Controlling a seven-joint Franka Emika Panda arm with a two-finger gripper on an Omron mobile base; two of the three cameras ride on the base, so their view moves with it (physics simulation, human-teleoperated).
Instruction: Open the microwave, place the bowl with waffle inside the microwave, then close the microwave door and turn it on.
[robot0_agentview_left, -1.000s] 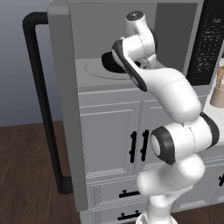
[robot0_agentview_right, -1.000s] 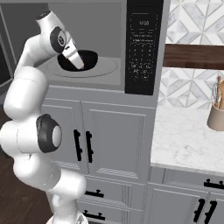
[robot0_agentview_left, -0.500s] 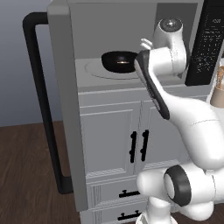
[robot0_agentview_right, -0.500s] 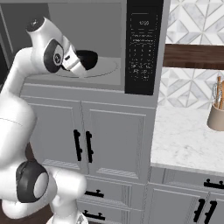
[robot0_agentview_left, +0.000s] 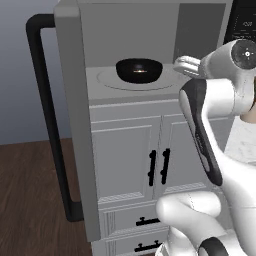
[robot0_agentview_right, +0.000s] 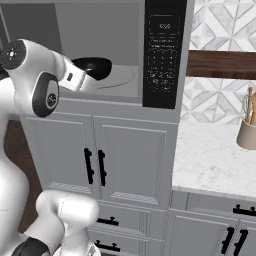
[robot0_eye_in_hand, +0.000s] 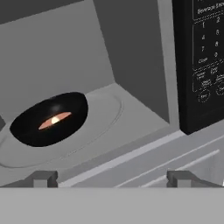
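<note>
Microwave door (robot0_agentview_left: 70, 120): swung wide open at the far left of the left base view, edge-on to the camera, its long black bar handle (robot0_agentview_left: 47, 115) standing out on the outer side.
Microwave (robot0_agentview_right: 125, 30): cavity open – grey walls, round glass turntable (robot0_eye_in_hand: 100, 113) on the floor.
Bowl (robot0_eye_in_hand: 49, 119): glossy black, sitting inside the cavity on the turntable, toward its left part in the hand view (upright, rim up).
Waffle (robot0_eye_in_hand: 54, 120): orange-brown disc lying in the bottom of the bowl, pale spot at its centre.
Gripper (robot0_eye_in_hand: 111, 178): fingers spread wide, nothing between them – it sits just outside the cavity's front edge, apart from the bowl.
Keypad panel (robot0_agentview_right: 162, 52): black with white markings, right of the cavity.
Cabinet doors (robot0_agentview_right: 95, 165): grey, below the microwave, short black handles.
Utensil holder (robot0_agentview_right: 247, 132): on the marble counter (robot0_agentview_right: 210, 160), far right.
</note>
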